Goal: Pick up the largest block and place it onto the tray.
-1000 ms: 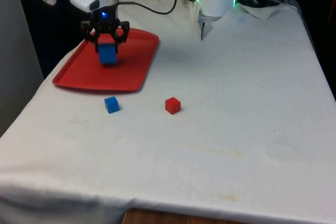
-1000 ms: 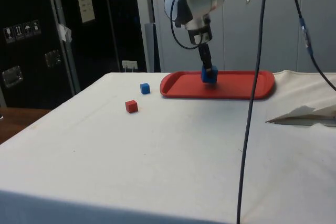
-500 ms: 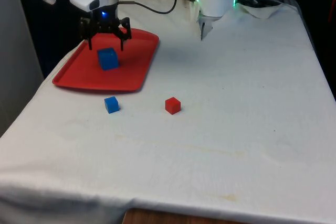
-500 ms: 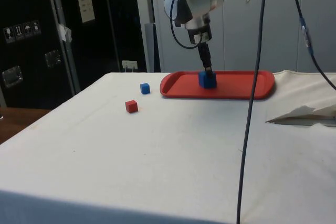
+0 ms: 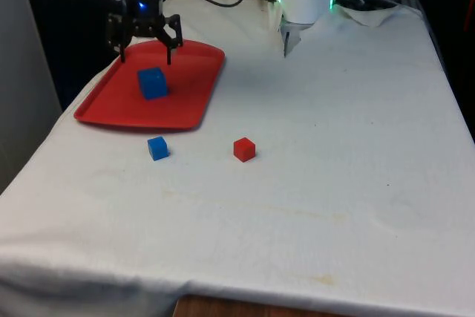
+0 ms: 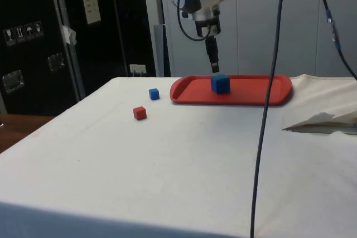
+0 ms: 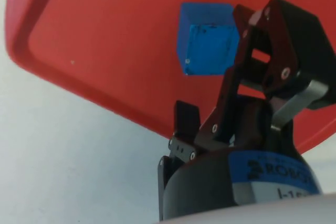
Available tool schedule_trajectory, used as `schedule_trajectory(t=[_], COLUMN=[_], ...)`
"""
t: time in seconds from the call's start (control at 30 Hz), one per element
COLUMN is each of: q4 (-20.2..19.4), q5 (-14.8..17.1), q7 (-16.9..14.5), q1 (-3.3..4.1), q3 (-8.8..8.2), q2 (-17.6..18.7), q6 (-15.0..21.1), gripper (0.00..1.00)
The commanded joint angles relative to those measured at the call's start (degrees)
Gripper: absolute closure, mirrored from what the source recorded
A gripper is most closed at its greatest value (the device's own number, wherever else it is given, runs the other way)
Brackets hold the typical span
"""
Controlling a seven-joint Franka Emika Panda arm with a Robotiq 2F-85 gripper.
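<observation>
Nearest on the white cloth (image 5: 334,183) lie a small red block (image 5: 244,149) and a small blue block (image 5: 157,148), both just in front of the red tray (image 5: 111,105), the red one farther toward the front view's right. The large blue block (image 5: 153,83) sits on the tray, free of any grip. Above it hangs the gripper (image 5: 145,53), jaws spread apart and holding nothing, clear of the block's top.

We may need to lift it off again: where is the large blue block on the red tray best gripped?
Probably from straight above, pinching two opposite upright faces of the large blue block. It sits flat on the red tray, clear of the rim, with the open black gripper above it.
</observation>
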Motion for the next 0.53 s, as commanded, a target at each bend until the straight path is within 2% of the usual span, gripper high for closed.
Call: schedule_trajectory(t=[0.0,0.1,0.13,0.17,0.23,0.47,0.5], q4=[0.2,0.9,0.6,1.0,1.6,2.8,2.6], q5=[-0.5,-0.4,0.0,-0.3,-0.3,-0.2,0.0], q7=[0.6,1.1,0.5,1.3,1.7,2.9,2.4], q1=[0.57,1.09,0.52,1.15,1.60,2.69,2.23], q3=[-0.46,-0.40,0.00,-0.34,-0.23,0.23,0.40], q2=[-0.2,-0.8,-0.7,-0.9,-1.1,-1.5,-1.5], q6=[-0.4,-0.6,-0.2,-0.7,-0.9,-0.9,-0.7], gripper=[0.00,0.00,0.00,0.00,0.00,0.00,0.00])
